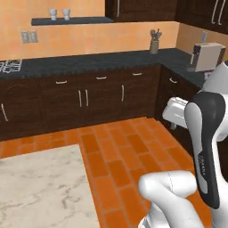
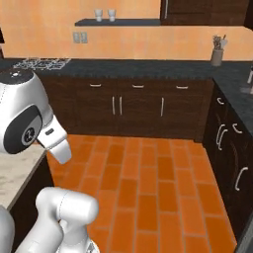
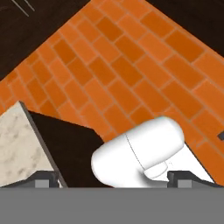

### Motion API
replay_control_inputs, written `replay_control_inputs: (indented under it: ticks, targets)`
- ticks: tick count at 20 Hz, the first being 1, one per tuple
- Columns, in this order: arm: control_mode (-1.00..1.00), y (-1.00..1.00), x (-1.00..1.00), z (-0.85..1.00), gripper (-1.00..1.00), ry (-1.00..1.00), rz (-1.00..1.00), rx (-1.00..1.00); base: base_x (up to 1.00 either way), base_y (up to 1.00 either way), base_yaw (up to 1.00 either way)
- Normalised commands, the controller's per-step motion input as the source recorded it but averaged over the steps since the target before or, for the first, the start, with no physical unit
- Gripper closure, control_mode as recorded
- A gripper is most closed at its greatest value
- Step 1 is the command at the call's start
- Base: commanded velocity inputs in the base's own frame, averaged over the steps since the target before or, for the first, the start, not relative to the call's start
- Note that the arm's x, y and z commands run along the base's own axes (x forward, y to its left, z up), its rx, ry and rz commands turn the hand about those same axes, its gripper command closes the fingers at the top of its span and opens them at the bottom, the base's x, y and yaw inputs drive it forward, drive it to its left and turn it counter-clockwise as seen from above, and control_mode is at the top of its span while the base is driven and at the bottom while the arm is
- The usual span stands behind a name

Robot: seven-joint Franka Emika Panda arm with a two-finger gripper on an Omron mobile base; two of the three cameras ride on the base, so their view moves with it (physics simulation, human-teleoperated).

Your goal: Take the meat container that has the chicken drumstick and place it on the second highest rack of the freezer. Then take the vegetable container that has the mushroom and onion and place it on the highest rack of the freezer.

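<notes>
**Arm folded over a brick floor, beside a marble island**

The gripper (image 3: 113, 178) looks down past the corner of the marble-topped island (image 3: 17, 144); its two dark finger tips (image 3: 46, 178) stand well apart at the bottom of the hand view, with nothing between them but the robot's own body. The meat and vegetable containers and the freezer cannot be placed from these pictures.

Taking the island as the landmark: in the left base view its pale veined top (image 1: 40, 187) fills the lower left, and the white arm (image 1: 202, 133) rises just to its right, its dark-jointed link bent sharply. In the right base view the same top (image 2: 15, 170) lies under the arm's upper joint (image 2: 24, 116).

Beside the island and beyond it spreads the orange brick floor (image 1: 120, 156). Across that floor from the island runs a row of dark wood cabinets (image 1: 89, 98) with pale handles, under a dark speckled counter (image 1: 89, 62). On that counter, well away from the island, stand a utensil holder (image 1: 154, 43) in the far corner and a pale boxy appliance (image 1: 207, 55) on the right-hand run; a stove top (image 1: 10, 66) sits at the counter's left end. Above the counter a dark wall shelf (image 1: 71, 20) carries two small cups (image 1: 59, 13), with a wall outlet (image 1: 28, 36) below it.
</notes>
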Motion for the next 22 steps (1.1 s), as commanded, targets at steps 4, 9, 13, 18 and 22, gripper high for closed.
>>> replay_control_inputs:
  ticks: [4, 9, 13, 18, 22]
  targets:
    - [1.0, 0.0, 0.0, 0.0, -1.0, 0.0, 0.0, 0.0, 1.0, -0.16, -0.2]
    - [1.0, 0.0, 0.0, 0.0, -1.0, 0.0, 0.0, 0.0, 1.0, -0.08, -0.33]
    - [1.0, 0.0, 0.0, 0.0, -1.0, 0.0, 0.0, 0.0, 0.91, -0.05, -0.4]
    - [1.0, 0.0, 0.0, 0.0, -1.0, 0.0, 0.0, 0.0, 0.98, -0.08, -0.36]
    - [1.0, 0.0, 0.0, 0.0, -1.0, 0.0, 0.0, 0.0, 1.0, -0.1, -0.34]
